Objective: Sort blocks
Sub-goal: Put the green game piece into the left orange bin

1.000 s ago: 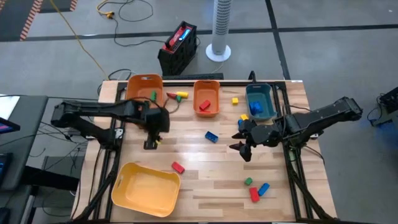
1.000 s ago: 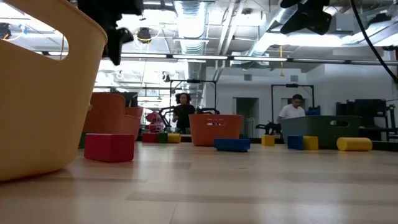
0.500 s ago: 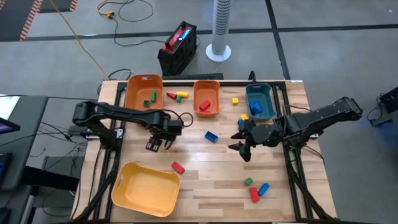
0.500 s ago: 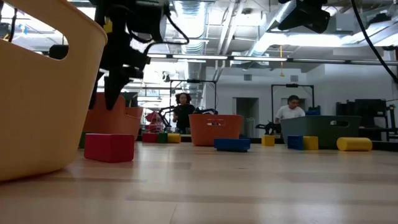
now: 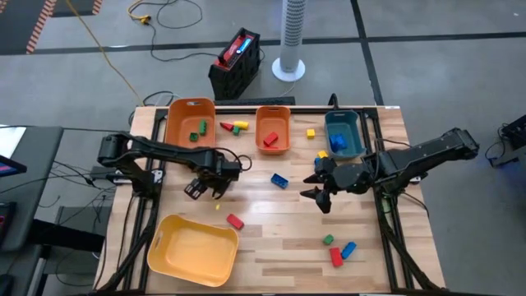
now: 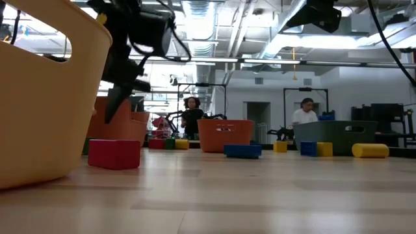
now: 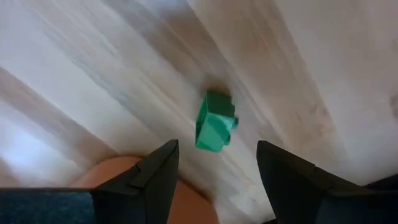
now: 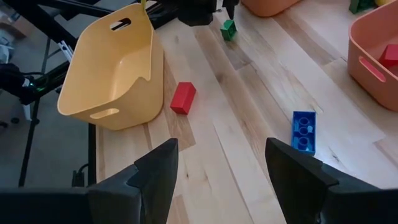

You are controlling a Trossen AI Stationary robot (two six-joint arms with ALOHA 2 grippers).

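Loose blocks lie flat on the wooden table: a red one [image 5: 236, 221] [image 8: 183, 98], a blue one [image 5: 279, 179] [image 8: 303, 131], and a green, red and blue group [image 5: 338, 249] near the right near corner. My left gripper [image 5: 200, 188] [image 7: 217, 165] hangs open over the table's left half. A small green block [image 7: 216, 121] [image 8: 228, 28] shows just beyond its spread fingertips. That block rests on the wood. My right gripper [image 5: 316, 188] [image 8: 221, 165] waits open above the table's right half.
Two orange bins [image 5: 191, 122] [image 5: 273, 129] and a teal bin [image 5: 343, 134] stand along the far edge, each with blocks inside. A yellow bin [image 5: 193, 249] sits at the near left. More blocks [image 5: 234, 126] [image 5: 311, 132] lie between the far bins. People stand in the room behind.
My left gripper has come down toward the table and shifted a little toward the right and near edges, then tipped and turned. My right arm has kept still.
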